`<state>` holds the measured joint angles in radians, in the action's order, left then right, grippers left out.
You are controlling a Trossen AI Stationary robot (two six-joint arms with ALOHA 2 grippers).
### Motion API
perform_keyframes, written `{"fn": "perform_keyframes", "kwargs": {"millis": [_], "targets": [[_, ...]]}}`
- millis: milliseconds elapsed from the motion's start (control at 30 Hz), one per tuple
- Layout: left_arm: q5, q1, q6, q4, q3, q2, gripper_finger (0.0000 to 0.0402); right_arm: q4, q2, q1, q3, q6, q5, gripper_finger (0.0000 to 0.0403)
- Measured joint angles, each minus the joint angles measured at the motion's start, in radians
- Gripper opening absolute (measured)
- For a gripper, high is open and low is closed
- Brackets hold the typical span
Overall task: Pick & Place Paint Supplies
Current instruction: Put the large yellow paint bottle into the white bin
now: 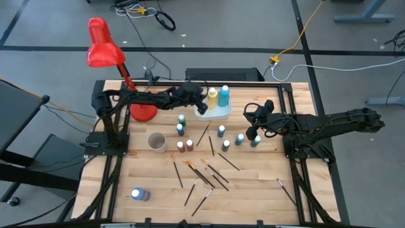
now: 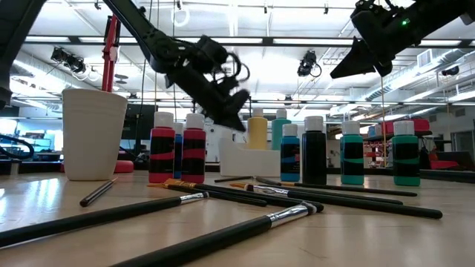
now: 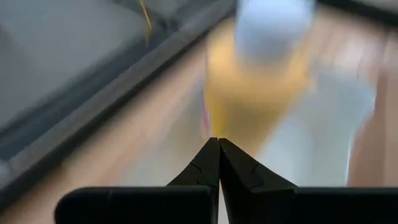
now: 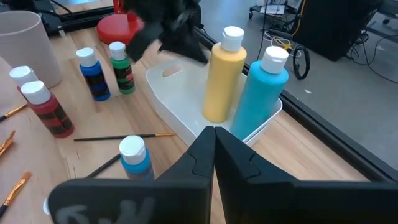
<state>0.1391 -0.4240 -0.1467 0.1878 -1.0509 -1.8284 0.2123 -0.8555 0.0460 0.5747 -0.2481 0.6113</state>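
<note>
Left end effector (image 1: 201, 101) is up over the white tray (image 1: 218, 114) at the back of the counter (image 1: 253, 183), fingers pressed together with nothing between them. In the tray stand a yellow bottle (image 4: 222, 76) and a light-blue bottle (image 4: 262, 93), side by side and upright. Right end effector (image 1: 253, 130) hangs above the counter near the teal bottles (image 1: 248, 139), fingers together as well, empty. More small bottles stand loose in front of the tray: two red ones (image 1: 185, 146) just beside the beige cup (image 1: 157, 142), a blue one and a green one behind them. Dark-handled brushes (image 1: 205, 174) lie scattered across the near half, one brush (image 1: 285, 190) well apart on the right. One blue bottle (image 1: 139, 194) stands upright near the front left corner.
</note>
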Motion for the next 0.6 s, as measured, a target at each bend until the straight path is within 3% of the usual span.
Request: {"fn": "perform_keyframes", "kwargs": {"millis": [600], "targets": [[0.001,-0.003,-0.024,0.066,-0.038,-0.026,0.0017,-0.003,-0.001,0.0,0.0,0.006,-0.002,0.0013]]}}
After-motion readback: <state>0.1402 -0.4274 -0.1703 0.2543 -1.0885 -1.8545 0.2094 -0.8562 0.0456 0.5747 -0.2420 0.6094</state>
